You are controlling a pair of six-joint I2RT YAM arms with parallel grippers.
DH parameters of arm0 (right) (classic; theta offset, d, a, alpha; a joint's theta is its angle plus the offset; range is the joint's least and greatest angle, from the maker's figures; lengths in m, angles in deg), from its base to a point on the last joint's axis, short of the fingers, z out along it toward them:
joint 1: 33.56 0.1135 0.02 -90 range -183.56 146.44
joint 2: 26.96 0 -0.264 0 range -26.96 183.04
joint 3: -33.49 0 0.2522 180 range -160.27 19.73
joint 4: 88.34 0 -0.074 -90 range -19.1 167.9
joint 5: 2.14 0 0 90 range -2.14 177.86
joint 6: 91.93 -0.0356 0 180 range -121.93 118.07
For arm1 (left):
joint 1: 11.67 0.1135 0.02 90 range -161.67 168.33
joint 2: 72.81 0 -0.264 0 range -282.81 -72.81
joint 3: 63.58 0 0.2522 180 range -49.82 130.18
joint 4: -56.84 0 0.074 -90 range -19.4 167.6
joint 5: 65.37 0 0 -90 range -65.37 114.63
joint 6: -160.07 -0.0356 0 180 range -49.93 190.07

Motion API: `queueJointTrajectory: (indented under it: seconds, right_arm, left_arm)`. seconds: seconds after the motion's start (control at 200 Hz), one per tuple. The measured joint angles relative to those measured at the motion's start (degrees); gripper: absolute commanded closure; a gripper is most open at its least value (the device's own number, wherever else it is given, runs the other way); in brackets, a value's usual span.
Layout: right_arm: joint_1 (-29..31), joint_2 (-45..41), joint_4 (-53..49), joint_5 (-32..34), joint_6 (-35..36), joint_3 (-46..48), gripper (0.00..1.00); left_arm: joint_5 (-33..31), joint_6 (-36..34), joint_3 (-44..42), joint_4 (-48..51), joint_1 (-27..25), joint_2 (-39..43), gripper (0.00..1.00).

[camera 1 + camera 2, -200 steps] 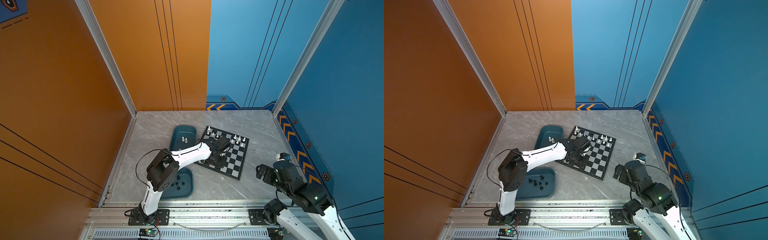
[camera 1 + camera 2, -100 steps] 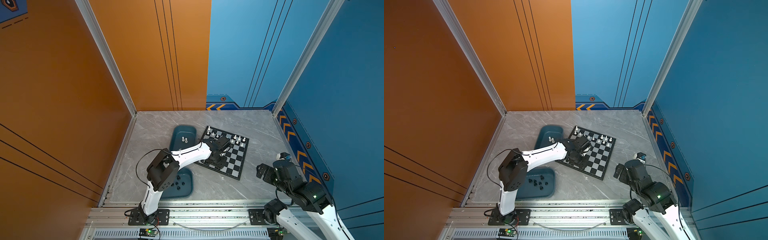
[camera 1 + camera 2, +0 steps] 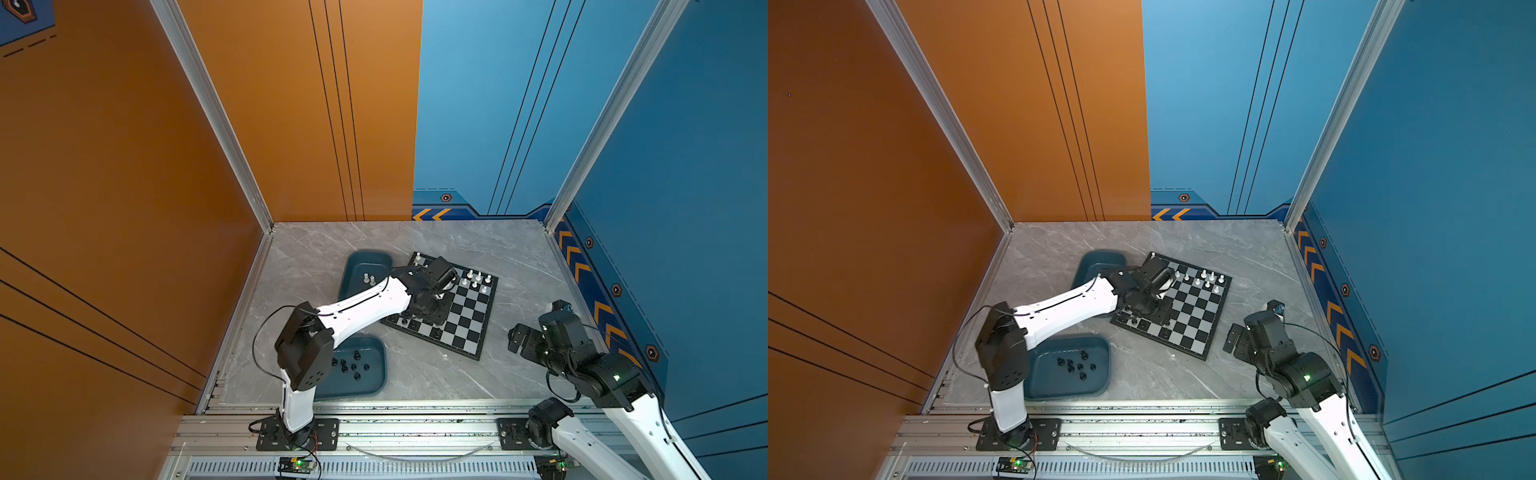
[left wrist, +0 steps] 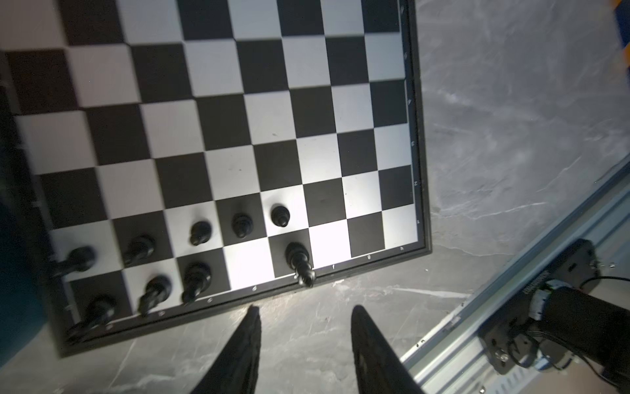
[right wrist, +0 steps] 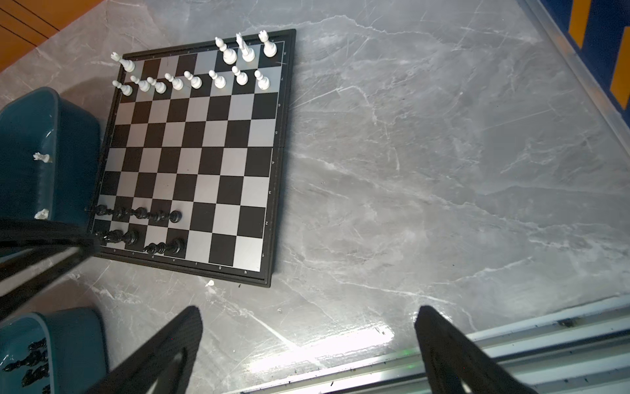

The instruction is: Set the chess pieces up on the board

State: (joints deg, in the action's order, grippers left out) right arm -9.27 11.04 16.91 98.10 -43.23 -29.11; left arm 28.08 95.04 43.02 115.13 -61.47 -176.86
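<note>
As our left fingers hang apart and empty and our right fingers gape wide, tiny black plastic chessmen stand along the chequered black-and-silver board's near-left edge. They look light and tippy, so we'd pinch their slim necks.

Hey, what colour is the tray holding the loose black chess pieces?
Dark teal; the tray shows best in a top view.

Board askew on grey table, white chess pieces along far edge, left arm reaching over near-left corner, black pieces loose in near teal tray, right arm off the board
</note>
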Motion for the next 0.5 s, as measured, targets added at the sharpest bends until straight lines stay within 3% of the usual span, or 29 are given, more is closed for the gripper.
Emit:
queueJointTrajectory:
  seconds: [0.185, 0.325, 0.406, 0.496]
  right_arm:
    - [1.5, 9.7, 6.1, -2.3, 1.5, -3.2, 0.0]
    - [8.4, 21.2, 9.7, -3.0, 3.4, -9.9, 0.0]
    - [14.4, 30.3, 11.8, -3.3, 5.6, -16.0, 0.06]
    - [20.0, 40.1, 14.0, -4.4, 8.6, -23.1, 0.21]
  left_arm:
    - [-1.6, 3.3, -11.8, -0.4, 8.3, 18.4, 0.49]
    - [-3.3, 6.4, -26.6, 1.3, 13.9, 31.2, 0.45]
    - [-3.3, 8.6, -36.1, 2.8, 17.6, 38.2, 0.44]
    - [-3.4, 11.2, -44.8, 5.4, 24.7, 46.4, 0.39]
